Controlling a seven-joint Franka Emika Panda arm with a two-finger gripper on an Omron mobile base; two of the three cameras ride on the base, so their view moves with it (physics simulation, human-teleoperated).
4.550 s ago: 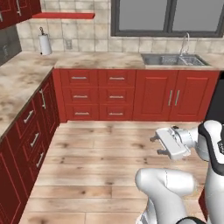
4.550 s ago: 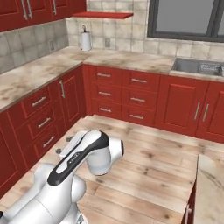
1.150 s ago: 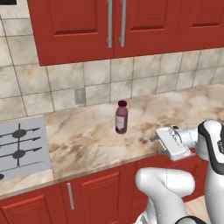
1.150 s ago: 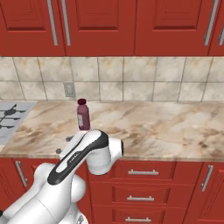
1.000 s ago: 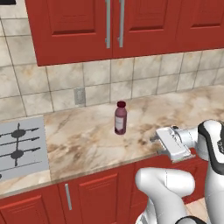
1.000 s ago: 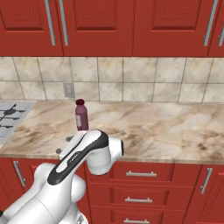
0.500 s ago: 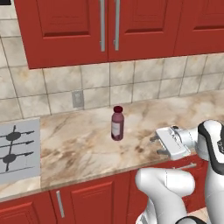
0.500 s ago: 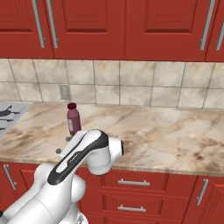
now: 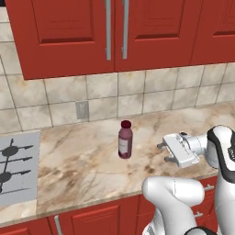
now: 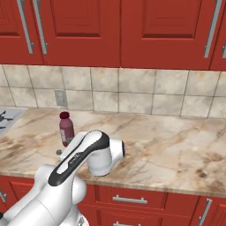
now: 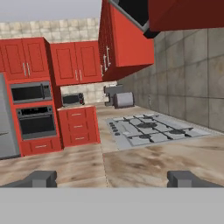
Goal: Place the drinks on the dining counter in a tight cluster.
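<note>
Marbled stove desk (image 9: 82, 170) under red cabinets: burners at 9 o'clock, maroon juice bottle (image 9: 125, 139) upright mid-desk, empty pincer (image 9: 161, 152) spread wide at 3 o'clock, so I'd guess nothing's clustered on the dining counter yet.

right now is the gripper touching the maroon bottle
Apart. In the left base view the gripper hangs open to the right of the maroon bottle, with a clear strip of bare counter between them.

The stove (image 9: 16, 167) is cut off by the left edge. In the left base view the white arm (image 10: 84, 154) doesn't hide the bottom of the maroon bottle (image 10: 66, 128). Its label (image 9: 123, 146) is too small to read.
</note>
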